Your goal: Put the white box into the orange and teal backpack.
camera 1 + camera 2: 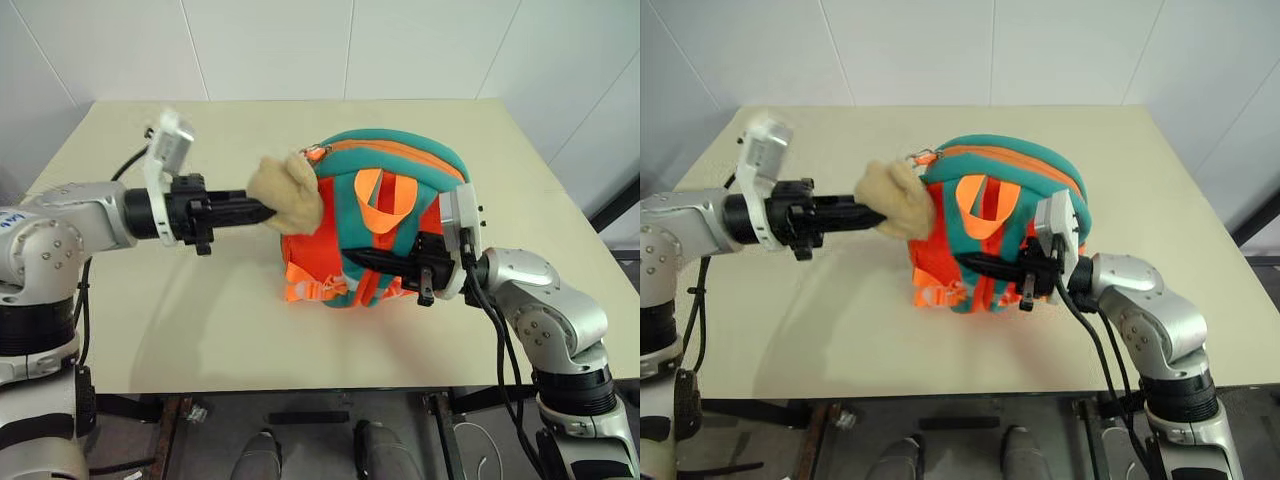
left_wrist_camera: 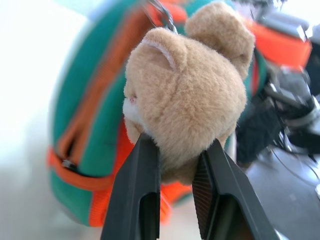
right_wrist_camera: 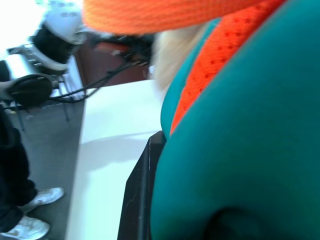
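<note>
The fingers (image 2: 150,165) of the left gripper (image 1: 262,211) are seen pinching the beige plush (image 1: 288,192) that hangs from the top of the orange and teal backpack (image 1: 385,225); in the left wrist view the fluff is squeezed between the two pads. The fingers of the right gripper (image 1: 372,262) are pressed together on a teal strap (image 1: 985,262) low on the strap side of the bag. The backpack is held upright near the middle of the table (image 1: 220,330), its zip running over the top and apparently closed. The white box cannot be made out from these angles. The bag is judged to be light and soft, so it can be expected to sag and fold unless it is supported at two points; the plush gives a yielding, compressible hold that may slip, while the zip pull (image 1: 316,152) beside it would be the firmer place to take. The table top is pale, smooth and matte. White panelled walls stand behind it, and a person's white shoes (image 3: 30,215) are visible on the grey floor in the right wrist view.
</note>
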Tool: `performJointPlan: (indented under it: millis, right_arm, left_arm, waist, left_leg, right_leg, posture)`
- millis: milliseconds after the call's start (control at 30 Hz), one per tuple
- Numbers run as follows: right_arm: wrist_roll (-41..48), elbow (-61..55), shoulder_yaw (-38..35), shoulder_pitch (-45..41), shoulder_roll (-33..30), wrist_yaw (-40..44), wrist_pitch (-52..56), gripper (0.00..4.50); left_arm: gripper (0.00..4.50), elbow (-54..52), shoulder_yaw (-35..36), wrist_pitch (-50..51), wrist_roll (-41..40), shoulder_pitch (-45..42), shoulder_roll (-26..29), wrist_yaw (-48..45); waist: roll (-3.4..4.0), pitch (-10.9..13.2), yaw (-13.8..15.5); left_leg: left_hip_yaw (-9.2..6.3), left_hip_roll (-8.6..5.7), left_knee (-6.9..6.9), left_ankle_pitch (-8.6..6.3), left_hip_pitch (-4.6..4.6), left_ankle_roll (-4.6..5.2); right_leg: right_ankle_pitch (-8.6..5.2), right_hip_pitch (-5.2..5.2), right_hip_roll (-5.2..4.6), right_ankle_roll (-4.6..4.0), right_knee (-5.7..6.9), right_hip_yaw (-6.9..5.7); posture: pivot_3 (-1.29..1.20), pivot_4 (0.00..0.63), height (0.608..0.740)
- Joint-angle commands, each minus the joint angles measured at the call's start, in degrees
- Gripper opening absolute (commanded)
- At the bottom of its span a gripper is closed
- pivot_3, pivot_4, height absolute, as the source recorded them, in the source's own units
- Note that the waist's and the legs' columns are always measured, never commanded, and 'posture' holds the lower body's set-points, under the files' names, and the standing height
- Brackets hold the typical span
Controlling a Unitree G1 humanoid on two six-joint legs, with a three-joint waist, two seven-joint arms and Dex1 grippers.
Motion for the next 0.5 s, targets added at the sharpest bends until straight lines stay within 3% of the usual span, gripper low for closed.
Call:
performJointPlan:
  millis: [33,267,500]
  right_arm:
    - [2.02,-3.2,-2.09,0.72,0.52,0.16,-2.21,0.0]
    - [1.77,-3.81,-2.06,1.87,-0.15,-0.33,-2.59,0.0]
    - [0.98,-3.25,-1.9,1.63,-0.42,-0.66,-2.54,0.0]
  left_arm:
    - [0.46,2.79,-0.76,-1.82,4.0,-0.46,2.55,0.34]
    - [0.45,7.11,-4.18,-3.8,9.13,1.9,4.46,-1.72]
    - [0.41,13.08,-13.46,-9.91,18.83,2.07,5.18,-4.93]
  waist:
    - [0.0,0.0,-0.05]
    - [0.0,0.0,0.01]
    - [0.0,0.0,-0.03]
  left_leg:
    - [0.0,0.0,-0.01,0.0,0.01,0.0]
    - [0.0,0.0,-0.04,0.0,0.02,0.0]
    - [0.02,0.0,-0.04,0.0,0.02,0.0]
  right_leg:
    - [0.0,0.0,0.0,0.0,0.0,0.0]
    - [0.0,0.0,0.0,-0.01,0.0,0.0]
    - [-0.01,0.0,0.0,-0.02,-0.01,0.0]
  posture:
    - [0.0,0.15,0.74]
    - [0.0,0.15,0.74]
    - [0.0,0.15,0.74]
